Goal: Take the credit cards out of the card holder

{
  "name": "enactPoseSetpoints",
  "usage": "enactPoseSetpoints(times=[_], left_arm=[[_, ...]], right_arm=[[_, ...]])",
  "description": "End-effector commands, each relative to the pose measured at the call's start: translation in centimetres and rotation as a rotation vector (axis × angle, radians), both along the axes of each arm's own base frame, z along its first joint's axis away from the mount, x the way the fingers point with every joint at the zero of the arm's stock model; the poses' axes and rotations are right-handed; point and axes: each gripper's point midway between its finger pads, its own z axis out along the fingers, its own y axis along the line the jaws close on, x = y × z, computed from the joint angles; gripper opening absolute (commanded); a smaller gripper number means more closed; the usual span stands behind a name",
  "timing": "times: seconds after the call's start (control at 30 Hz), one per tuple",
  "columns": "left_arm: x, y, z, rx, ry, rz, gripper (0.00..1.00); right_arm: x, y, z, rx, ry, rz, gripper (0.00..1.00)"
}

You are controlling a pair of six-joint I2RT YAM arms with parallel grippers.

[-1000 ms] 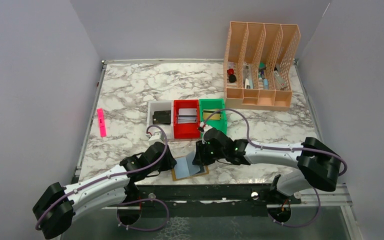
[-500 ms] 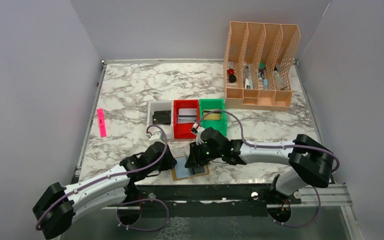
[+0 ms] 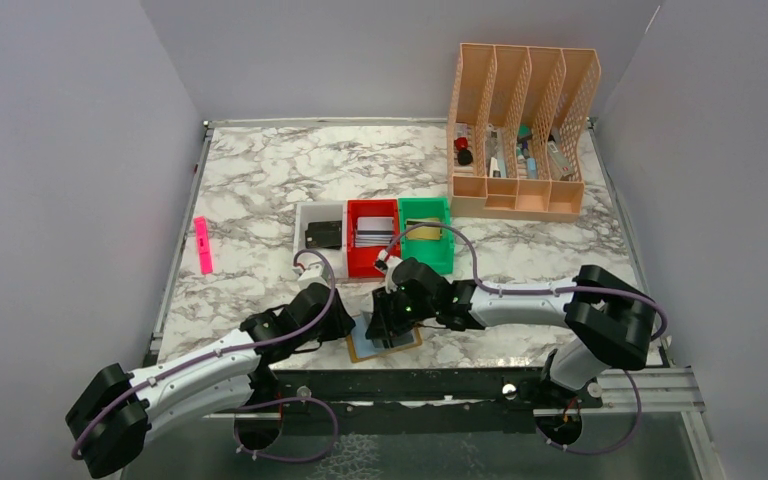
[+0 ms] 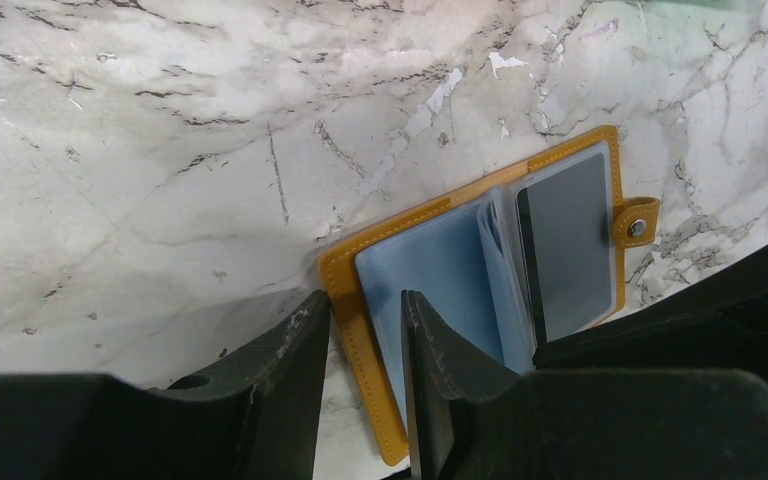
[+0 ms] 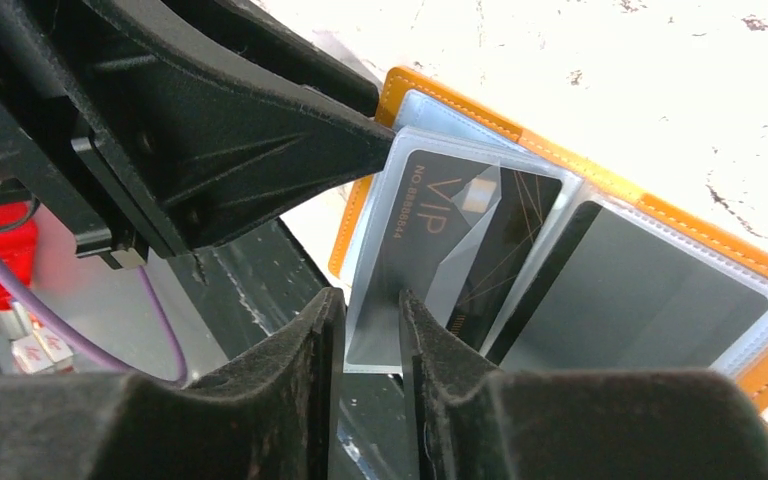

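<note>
The card holder (image 4: 480, 290) lay open at the tabletop's (image 3: 260, 190) near edge; the left pincer (image 4: 360, 385) clamped its left cover, the right pincer (image 5: 365, 385) gripped a black VIP card (image 5: 410, 250) in its sleeve.

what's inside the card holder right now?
Open card holder has clear sleeves. The right gripper pinches one sleeve with a black VIP card inside; another dark card fills the next sleeve. Whether cards lie in the sleeves beneath is hidden.

One card holder (image 3: 385, 340), three bins (image 3: 373, 237), one file rack (image 3: 520, 130), one pink marker (image 3: 202, 245)
</note>
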Motion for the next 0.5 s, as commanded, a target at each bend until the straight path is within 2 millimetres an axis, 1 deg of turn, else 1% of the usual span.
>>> enactPoseSetpoints(times=[0.0, 0.1, 0.17, 0.2, 0.27, 0.33, 0.4, 0.47], left_arm=[[-0.2, -0.3, -0.2, -0.01, 0.003, -0.018, 0.35], [-0.2, -0.3, -0.3, -0.008, 0.003, -0.019, 0.35], [-0.1, -0.3, -0.2, -0.013, 0.001, -0.016, 0.35], [-0.1, -0.3, 0.0, -0.017, -0.002, -0.013, 0.36], [0.0, -0.3, 0.3, -0.028, -0.01, -0.003, 0.4], [0.2, -0.3, 0.8, -0.039, -0.02, 0.005, 0.44], [0.3, -0.1, 1.2, -0.041, -0.03, 0.015, 0.46], [0.4, 0.0, 1.7, -0.046, -0.04, 0.026, 0.48]], right_arm=[[0.7, -0.5, -0.5, -0.048, -0.041, -0.018, 0.33], [0.0, -0.2, 0.7, 0.003, -0.047, 0.031, 0.37], [-0.9, 0.3, 2.1, 0.075, -0.046, 0.076, 0.41], [-1.3, 0.4, 2.8, 0.107, -0.044, 0.1, 0.44], [-1.8, 0.5, 3.9, 0.149, -0.05, 0.127, 0.45], [-1.7, 0.1, 4.5, 0.158, -0.062, 0.112, 0.49], [-1.2, -0.4, 4.5, 0.141, -0.077, 0.075, 0.51], [-0.5, -1.2, 4.1, 0.103, -0.094, 0.023, 0.52]])
